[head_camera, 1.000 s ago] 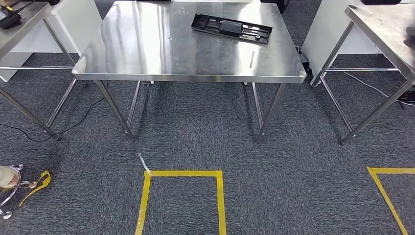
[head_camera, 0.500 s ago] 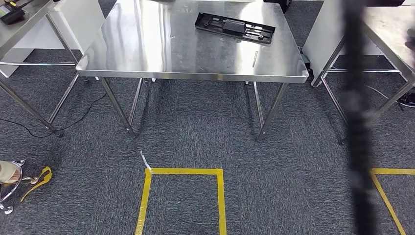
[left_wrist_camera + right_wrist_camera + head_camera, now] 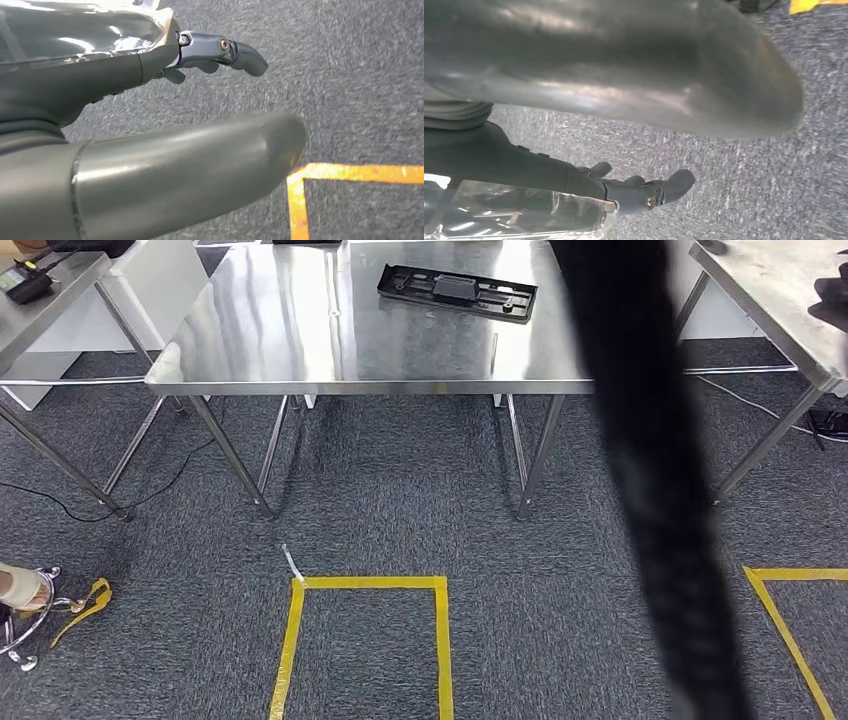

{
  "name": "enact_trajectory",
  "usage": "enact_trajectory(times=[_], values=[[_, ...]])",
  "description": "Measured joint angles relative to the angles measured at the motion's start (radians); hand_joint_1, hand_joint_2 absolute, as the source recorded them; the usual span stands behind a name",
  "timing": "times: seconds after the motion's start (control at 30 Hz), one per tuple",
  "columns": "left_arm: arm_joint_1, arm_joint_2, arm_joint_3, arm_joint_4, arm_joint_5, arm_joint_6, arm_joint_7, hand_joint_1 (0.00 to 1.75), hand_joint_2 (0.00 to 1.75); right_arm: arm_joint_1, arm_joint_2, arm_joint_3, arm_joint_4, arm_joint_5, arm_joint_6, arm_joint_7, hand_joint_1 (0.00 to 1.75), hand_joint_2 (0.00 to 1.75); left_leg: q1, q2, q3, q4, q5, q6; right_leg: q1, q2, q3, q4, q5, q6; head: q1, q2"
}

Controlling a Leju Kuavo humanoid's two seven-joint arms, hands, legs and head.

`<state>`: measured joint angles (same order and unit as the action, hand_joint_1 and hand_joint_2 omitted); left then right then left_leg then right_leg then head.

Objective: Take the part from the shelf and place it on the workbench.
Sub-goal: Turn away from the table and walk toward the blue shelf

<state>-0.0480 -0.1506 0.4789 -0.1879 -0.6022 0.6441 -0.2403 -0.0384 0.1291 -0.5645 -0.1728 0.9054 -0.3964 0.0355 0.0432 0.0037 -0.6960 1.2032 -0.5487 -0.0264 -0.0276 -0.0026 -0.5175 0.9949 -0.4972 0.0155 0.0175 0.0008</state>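
Lying flat on the far side of a steel counter (image 3: 300, 340), a black part (image 3: 457, 290) sits toward the back edge, right of the counter's middle and well apart from both of the robot's hands. The left hand (image 3: 150, 140) hangs over grey carpet (image 3: 400, 490), fingers (image 3: 235, 50) spread apart from the thick thumb and holding nothing; a corner of yellow floor tape (image 3: 320, 172) shows on the carpet beyond its thumb. The right hand (image 3: 624, 100) hangs likewise above the carpet, released, its darker fingers (image 3: 664, 187) extended away from the thumb with nothing between them.

A dark, blurred band (image 3: 650, 480) crosses the head view close to the lens, covering the counter's right end and running down past its legs; what it is cannot be told. On the carpet in front of the counter, a yellow tape rectangle (image 3: 368, 582) marks the floor, with a second tape outline (image 3: 790, 630) off to the counter's right. Two more steel tables flank the counter: one to its left (image 3: 40, 310) carrying a small dark device (image 3: 25, 282), one to its right (image 3: 780, 300). A thin black cable (image 3: 60, 508) trails across the carpet near the counter's left legs.
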Motion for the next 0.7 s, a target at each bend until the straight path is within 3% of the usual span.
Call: enact_trajectory(times=[0.03, 0.07, 0.1, 0.2, 0.27, 0.37, 0.4, 0.43, 0.5, 0.57, 0.6, 0.63, 0.7], values=[[0.000, 0.000, 0.001, 0.000, 0.000, 0.000, 0.000, 0.00, 0.00, 0.000, 0.000, 0.000, 0.000, 0.000, 0.000, 0.000, 0.00, 0.00, -0.002, -0.001, -0.016, 0.060, -0.032, 0.002, 0.005, -0.001, -0.007, 0.001, 0.006, -0.003, 0.000, 0.000], [0.001, 0.001, 0.001, 0.000, 0.001, 0.000, -0.001, 0.00, 0.00, 0.001, 0.000, 0.000, 0.000, 0.001, 0.000, 0.000, 0.00, 0.00, -0.005, -0.002, -0.016, 0.090, -0.046, 0.007, 0.010, -0.002, -0.014, 0.001, 0.012, -0.005, 0.000, 0.000], [0.001, 0.001, 0.002, 0.000, 0.001, 0.000, -0.002, 0.00, 0.00, 0.001, 0.000, 0.000, 0.000, 0.001, 0.000, 0.000, 0.00, 0.00, -0.007, -0.002, 0.005, 0.080, -0.040, 0.013, 0.015, -0.003, -0.019, 0.002, 0.018, -0.005, 0.000, 0.000], [0.000, 0.003, 0.002, 0.000, 0.002, 0.000, -0.006, 0.00, 0.00, 0.001, 0.001, 0.000, 0.000, 0.001, 0.000, -0.001, 0.00, 0.00, -0.019, -0.002, 0.143, -0.116, 0.023, 0.039, 0.024, -0.002, -0.027, 0.005, 0.027, 0.001, 0.000, 0.000], [-0.002, 0.004, 0.003, 0.000, 0.002, 0.001, -0.009, 0.00, 0.00, -0.001, 0.003, 0.000, 0.000, 0.001, 0.000, -0.002, 0.00, 0.00, -0.029, -0.001, 0.186, -0.191, 0.035, 0.049, 0.028, -0.004, -0.031, 0.007, 0.032, 0.010, 0.001, 0.000], [-0.001, 0.003, 0.004, 0.000, 0.004, 0.001, -0.014, 0.00, 0.00, -0.003, 0.003, 0.000, 0.000, 0.001, 0.000, -0.003, 0.00, 0.00, -0.035, 0.001, 0.177, -0.202, 0.050, 0.062, 0.026, -0.005, -0.041, 0.010, 0.039, 0.028, 0.001, 0.000], [-0.002, 0.003, 0.004, 0.001, 0.005, 0.001, -0.014, 0.00, 0.00, -0.002, 0.003, 0.000, 0.000, 0.000, 0.000, -0.004, 0.00, 0.00, -0.034, 0.003, 0.172, -0.206, 0.060, 0.070, 0.025, -0.005, -0.051, 0.024, 0.028, 0.031, 0.001, 0.000], [-0.003, 0.002, 0.005, 0.001, 0.005, 0.001, -0.015, 0.00, 0.00, -0.002, 0.002, 0.000, 0.000, -0.001, 0.000, -0.004, 0.00, 0.00, -0.032, 0.005, 0.164, -0.210, 0.069, 0.076, 0.025, -0.003, -0.068, 0.058, 0.004, 0.030, 0.004, 0.000], [-0.003, 0.001, 0.005, 0.001, 0.005, 0.002, -0.016, 0.00, 0.00, -0.001, 0.002, 0.000, 0.000, -0.002, -0.001, -0.006, 0.00, 0.00, -0.032, 0.007, 0.144, -0.211, 0.085, 0.083, 0.023, -0.001, -0.118, 0.181, -0.069, 0.025, 0.009, 0.000], [-0.003, 0.000, 0.005, 0.001, 0.004, 0.002, -0.016, 0.00, 0.00, 0.000, 0.002, 0.000, 0.000, -0.003, -0.001, -0.006, 0.00, 0.00, -0.034, 0.009, 0.123, -0.210, 0.100, 0.082, 0.020, -0.001, -0.145, 0.281, -0.116, 0.030, 0.011, 0.000], [-0.002, 0.000, 0.005, 0.001, 0.004, 0.002, -0.016, 0.00, 0.00, 0.001, 0.001, 0.000, 0.000, -0.004, -0.001, -0.006, 0.00, 0.00, -0.034, 0.010, 0.115, -0.210, 0.107, 0.081, 0.018, -0.001, -0.131, 0.278, -0.117, 0.037, 0.011, 0.000], [-0.002, -0.001, 0.005, 0.001, 0.003, 0.003, -0.016, 0.00, 0.00, 0.001, 0.001, 0.000, 0.000, -0.004, -0.001, -0.006, 0.00, 0.00, -0.034, 0.010, 0.108, -0.209, 0.113, 0.079, 0.016, -0.001, -0.094, 0.229, -0.104, 0.046, 0.011, 0.000], [-0.003, -0.002, 0.005, 0.001, 0.001, 0.004, -0.016, 0.00, 0.00, -0.002, 0.000, 0.000, 0.000, -0.005, -0.001, -0.006, 0.00, 0.00, -0.035, 0.010, 0.098, -0.208, 0.126, 0.071, 0.014, -0.001, 0.009, 0.069, -0.065, 0.056, 0.011, 0.000]])
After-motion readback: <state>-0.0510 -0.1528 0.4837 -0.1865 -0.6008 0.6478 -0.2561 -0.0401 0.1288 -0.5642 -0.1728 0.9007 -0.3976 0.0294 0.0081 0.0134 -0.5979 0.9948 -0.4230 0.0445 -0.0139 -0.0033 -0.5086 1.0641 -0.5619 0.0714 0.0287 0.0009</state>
